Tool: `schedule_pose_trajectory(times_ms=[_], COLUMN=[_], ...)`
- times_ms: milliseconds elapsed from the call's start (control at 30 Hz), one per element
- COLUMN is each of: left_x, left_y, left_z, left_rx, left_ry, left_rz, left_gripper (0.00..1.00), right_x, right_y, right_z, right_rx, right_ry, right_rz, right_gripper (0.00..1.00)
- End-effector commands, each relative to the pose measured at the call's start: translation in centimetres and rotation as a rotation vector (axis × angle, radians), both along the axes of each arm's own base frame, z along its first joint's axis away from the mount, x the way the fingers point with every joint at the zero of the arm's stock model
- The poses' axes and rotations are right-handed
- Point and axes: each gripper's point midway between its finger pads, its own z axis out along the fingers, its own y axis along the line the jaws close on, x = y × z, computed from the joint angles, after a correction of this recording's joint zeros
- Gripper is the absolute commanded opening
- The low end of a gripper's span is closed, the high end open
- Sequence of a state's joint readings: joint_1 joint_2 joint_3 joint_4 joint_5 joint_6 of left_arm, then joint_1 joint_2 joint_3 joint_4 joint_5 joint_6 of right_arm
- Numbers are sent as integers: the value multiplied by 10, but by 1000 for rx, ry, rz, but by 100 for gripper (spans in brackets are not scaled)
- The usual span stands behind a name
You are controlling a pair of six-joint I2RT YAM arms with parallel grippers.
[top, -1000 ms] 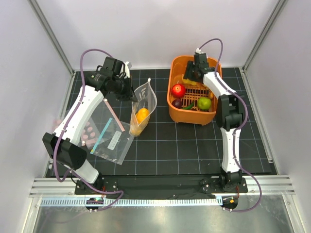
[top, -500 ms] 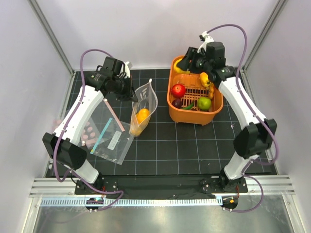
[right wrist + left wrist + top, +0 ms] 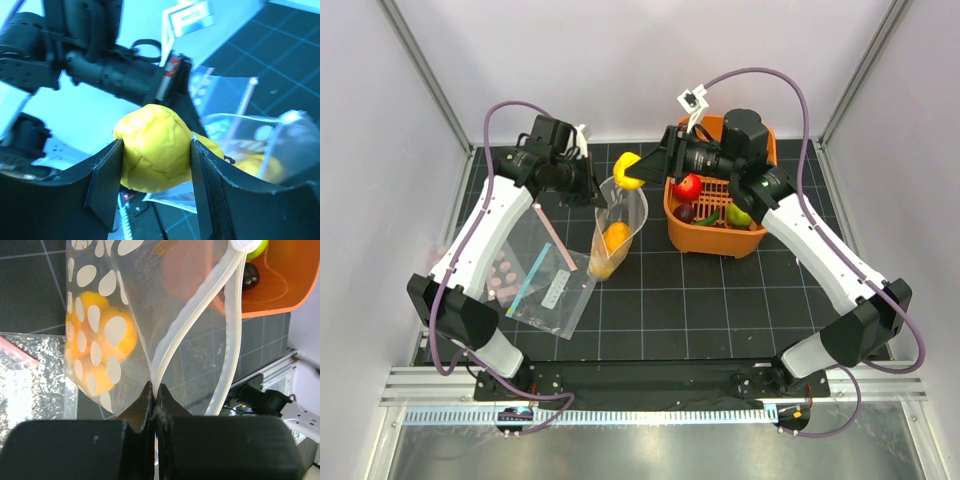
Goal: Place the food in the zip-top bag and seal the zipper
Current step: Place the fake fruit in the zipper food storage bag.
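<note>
Right pincer [image 3: 156,150], gripping the yellow pepper [image 3: 627,169], hangs just above the zip-top bag [image 3: 618,222] mouth; left pincer [image 3: 154,389] pinches the bag's rim shut-tight.

Top view was evenly bright and sharp, just soft shadows on the black mat [image 3: 700,290]. Left wrist cam had a hazy sheen across the zip-top bag [image 3: 125,315], and dark blur at 6 o'clock. Right wrist shot went heavily blue, with everything behind the yellow pepper [image 3: 155,147] smeared.

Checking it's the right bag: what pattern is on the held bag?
Clear bag with white round dots; left wrist view shows it best.
</note>
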State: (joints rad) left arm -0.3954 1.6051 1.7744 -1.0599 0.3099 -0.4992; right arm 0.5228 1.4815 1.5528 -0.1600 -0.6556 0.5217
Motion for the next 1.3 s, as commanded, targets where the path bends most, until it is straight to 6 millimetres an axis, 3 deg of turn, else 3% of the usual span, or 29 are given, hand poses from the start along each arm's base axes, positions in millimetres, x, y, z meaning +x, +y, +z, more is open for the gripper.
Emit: schedule_pose_trajectory(times_ms=[0, 167, 367, 500, 533, 567, 733, 800, 1000, 1133, 1267], left_x=[0, -2, -5, -6, -6, -6, -8, -8, -11, -16, -17], left_y=[-13, -18, -22, -21, -21, -21, -19, -19, -15, -10, -8], left_z=[40, 50, 65, 72, 72, 72, 71, 71, 63, 56, 55], left_rx=[-112, -162, -209, -213, -212, -211, -209, -208, -173, -140, -129], left_ry=[-85, -88, -97, -109, -108, -110, -105, -105, -89, -79, -81], left_rz=[-15, -10, -5, 0, 2, 5, 11, 8, -2, -6, -11], left_gripper=[0, 0, 0, 1, 1, 1, 1, 1, 1, 1, 1], right_x=[-20, -19, -15, -10, -11, -9, -8, 3, 40, 65, 87], right_y=[14, 25, 25, 22, 21, 19, 9, 1, -50, -86, -106], right_z=[23, 15, -10, -37, -37, -38, -38, -34, -35, -56, -90], right_rx=[119, 138, 89, 52, 50, 47, -7, -34, -127, -224, -361], right_ry=[-2, 21, 13, 38, 30, 25, 5, -10, 46, 103, 156], right_rz=[136, 175, 158, 118, 110, 92, 37, -35, -314, -496, -602], right_gripper=[23, 23, 28, 72, 94, 99, 99, 100, 99, 100, 100])
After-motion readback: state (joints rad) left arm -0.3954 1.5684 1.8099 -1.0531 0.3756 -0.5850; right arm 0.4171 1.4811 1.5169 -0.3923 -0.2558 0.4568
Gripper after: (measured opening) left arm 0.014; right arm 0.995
